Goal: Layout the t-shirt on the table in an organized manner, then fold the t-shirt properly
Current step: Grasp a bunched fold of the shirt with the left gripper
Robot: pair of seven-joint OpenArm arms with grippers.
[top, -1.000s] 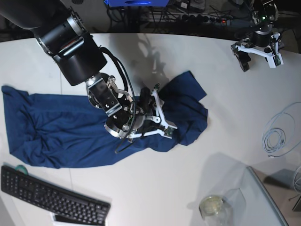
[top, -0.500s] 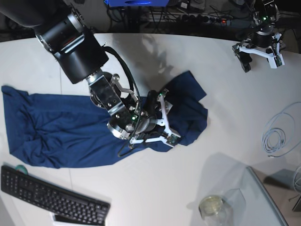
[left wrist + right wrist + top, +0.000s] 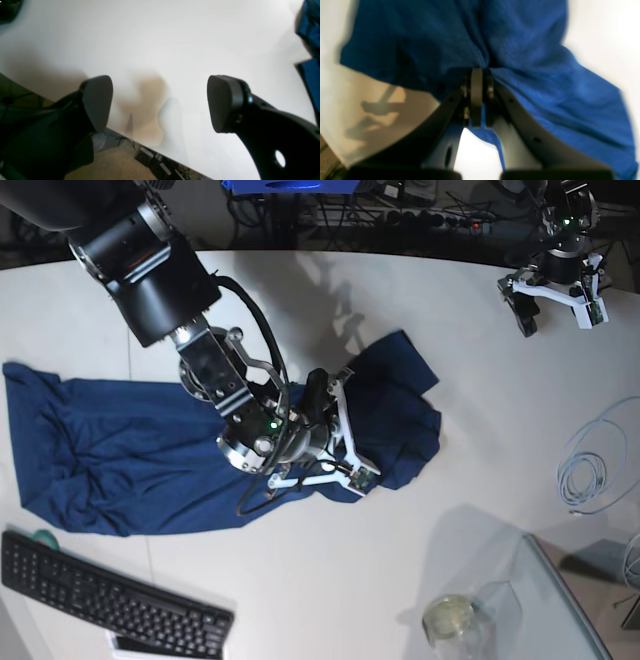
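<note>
the table [image 3: 330, 580] is wide and white, and the t-shirt [image 3: 110, 460] lies across its left and middle, long part fairly flat toward the left, right end bunched. my right gripper [image 3: 476, 75] has its jaws together, pinching a fold of that bunched cloth near the shirt's near edge. my left gripper [image 3: 553, 305] hangs at the far right with jaws wide apart, holding nothing.

the risk: a thin pinch on soft knit could slip, or i grab two layers and drag the whole heap (worse tangle). the keyboard [image 3: 110, 605] sits near the shirt's left near corner, the jar [image 3: 450, 620] and cable coil [image 3: 590, 470] lie to the right.
</note>
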